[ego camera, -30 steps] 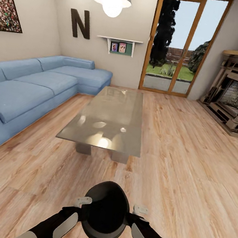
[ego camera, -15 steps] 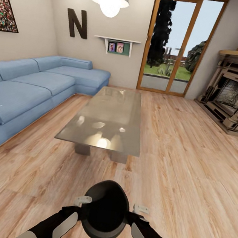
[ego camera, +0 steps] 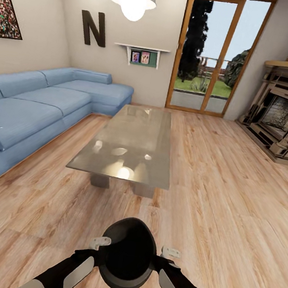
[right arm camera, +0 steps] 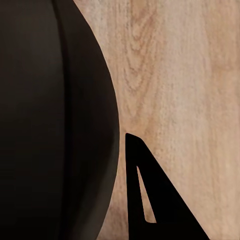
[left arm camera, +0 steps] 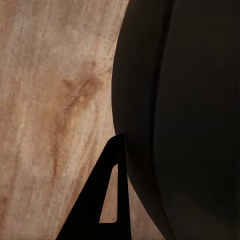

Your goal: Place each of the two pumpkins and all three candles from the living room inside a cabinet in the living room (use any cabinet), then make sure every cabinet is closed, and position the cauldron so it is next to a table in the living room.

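Currently carrying cauldron [ego camera: 128,254] between left gripper [ego camera: 100,243] and right gripper [ego camera: 170,253], each pressing a side, above floor [ego camera: 226,211], well short of table [ego camera: 132,144]. Advancing slowly, keeping both arms level, setting down just beside table leg w/o bumping.

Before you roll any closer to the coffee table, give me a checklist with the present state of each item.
1. Cauldron held between both arms, one on each side: ok.
2. Left end effector against its wall: ok; open or shut: cannot tell.
3. Right end effector against its wall: ok; open or shut: cannot tell.
4. Bare floor up to the table: ok.
5. Cauldron next to table: not ok, a floor gap remains.
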Controlling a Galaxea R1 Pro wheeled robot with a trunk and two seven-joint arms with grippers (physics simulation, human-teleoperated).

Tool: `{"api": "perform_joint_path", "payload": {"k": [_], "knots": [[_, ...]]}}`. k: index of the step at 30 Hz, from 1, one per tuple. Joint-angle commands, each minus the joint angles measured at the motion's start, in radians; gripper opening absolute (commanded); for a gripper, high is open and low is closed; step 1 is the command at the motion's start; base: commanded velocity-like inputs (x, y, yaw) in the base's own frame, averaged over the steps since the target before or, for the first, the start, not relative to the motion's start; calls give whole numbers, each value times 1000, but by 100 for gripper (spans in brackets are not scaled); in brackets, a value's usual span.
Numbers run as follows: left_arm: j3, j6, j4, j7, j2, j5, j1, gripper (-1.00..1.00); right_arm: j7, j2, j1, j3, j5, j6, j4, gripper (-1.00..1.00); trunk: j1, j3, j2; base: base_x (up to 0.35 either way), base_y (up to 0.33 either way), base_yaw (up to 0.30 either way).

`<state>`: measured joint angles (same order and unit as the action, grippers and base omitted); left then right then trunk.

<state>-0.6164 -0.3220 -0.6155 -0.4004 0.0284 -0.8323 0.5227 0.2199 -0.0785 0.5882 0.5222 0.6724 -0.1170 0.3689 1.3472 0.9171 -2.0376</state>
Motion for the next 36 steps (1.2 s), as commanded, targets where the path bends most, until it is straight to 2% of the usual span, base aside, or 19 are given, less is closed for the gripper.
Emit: {"api": "perform_joint_path", "payload": {"k": [1,7,16,36], "knots": [[3,14,-3,-9,-1,21,2,-100,16,2,1,7,-1,-4,-54,-100,0,1,0,51,16,0],[3,13,-2,-9,-1,21,2,-100,16,2,1,7,-1,-4,-54,-100,0,1,0,226,94,-3],[3,14,-2,-9,-1,20,2,-100,15,2,1,7,-1,-4,-54,-100,0,-6,0,233,115,-131],[3,13,-3,-9,-1,19,2,-100,15,1,1,7,-1,-4,-54,-100,0,-7,0,189,3,-3]]}}
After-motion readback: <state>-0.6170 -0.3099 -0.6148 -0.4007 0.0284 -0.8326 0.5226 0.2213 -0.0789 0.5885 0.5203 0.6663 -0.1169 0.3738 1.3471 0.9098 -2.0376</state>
